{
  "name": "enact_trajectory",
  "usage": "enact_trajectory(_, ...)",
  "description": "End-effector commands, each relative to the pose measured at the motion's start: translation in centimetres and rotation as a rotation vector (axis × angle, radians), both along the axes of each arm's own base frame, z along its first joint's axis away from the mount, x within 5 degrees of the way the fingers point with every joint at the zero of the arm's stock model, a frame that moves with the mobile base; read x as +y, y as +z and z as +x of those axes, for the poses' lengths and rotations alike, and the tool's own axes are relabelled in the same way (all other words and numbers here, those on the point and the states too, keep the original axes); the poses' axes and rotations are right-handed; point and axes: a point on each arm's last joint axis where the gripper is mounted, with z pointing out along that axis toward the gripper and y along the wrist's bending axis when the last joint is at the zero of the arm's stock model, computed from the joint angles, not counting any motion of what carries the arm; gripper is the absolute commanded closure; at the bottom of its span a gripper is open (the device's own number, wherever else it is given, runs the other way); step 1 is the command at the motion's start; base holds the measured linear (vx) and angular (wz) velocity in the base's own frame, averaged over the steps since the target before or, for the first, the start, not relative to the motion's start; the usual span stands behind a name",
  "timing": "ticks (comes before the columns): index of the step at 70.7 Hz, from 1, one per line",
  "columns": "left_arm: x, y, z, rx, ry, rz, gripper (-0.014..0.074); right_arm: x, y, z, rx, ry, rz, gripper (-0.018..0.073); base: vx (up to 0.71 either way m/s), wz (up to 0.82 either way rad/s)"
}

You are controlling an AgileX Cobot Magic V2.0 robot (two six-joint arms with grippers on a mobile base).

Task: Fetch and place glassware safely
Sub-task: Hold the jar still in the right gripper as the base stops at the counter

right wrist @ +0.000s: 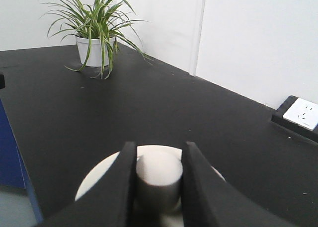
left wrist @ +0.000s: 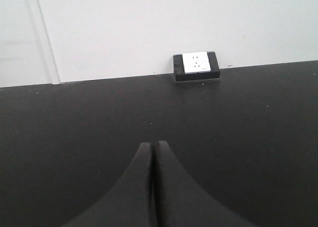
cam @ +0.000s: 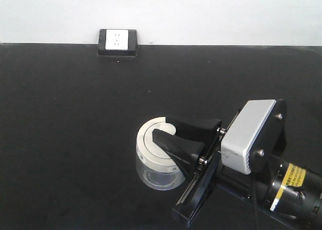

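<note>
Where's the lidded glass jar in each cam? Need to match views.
Exterior front: small squat clear glass jar with round cream-white lid, lower centre, right gripper around its knob.
Left wrist: not in view.
Right wrist: bottom centre, knob between the fingers.
Shared landmark: white wall socket in black housing.

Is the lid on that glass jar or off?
On. The lid sits flat atop the jar, with the right gripper closed on its knob.

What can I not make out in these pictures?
Front view: inside of the jar; the lid and right hand cover it.
Right wrist view: the jar itself; lid and bottom edge hide it.
Left wrist view: the left hand beyond its closed tips; the bottom edge cuts it.
</note>
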Motion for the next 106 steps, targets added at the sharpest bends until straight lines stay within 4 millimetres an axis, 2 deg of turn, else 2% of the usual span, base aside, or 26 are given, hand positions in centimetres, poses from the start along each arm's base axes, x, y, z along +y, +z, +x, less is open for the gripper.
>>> enact_trajectory(1,-0.08,1.41,0.00,-0.087,-0.010,-0.013,0.0603,-0.04,2.51,-0.27,-0.102,0.020,0.122,0.0563,0.03,-0.01)
enact_trajectory(106,-0.08,1.41,0.00,-0.087,-0.010,-0.013,0.0603,-0.04,2.51,-0.27,-0.102,0.020,0.122,0.0563,0.01,0.00)
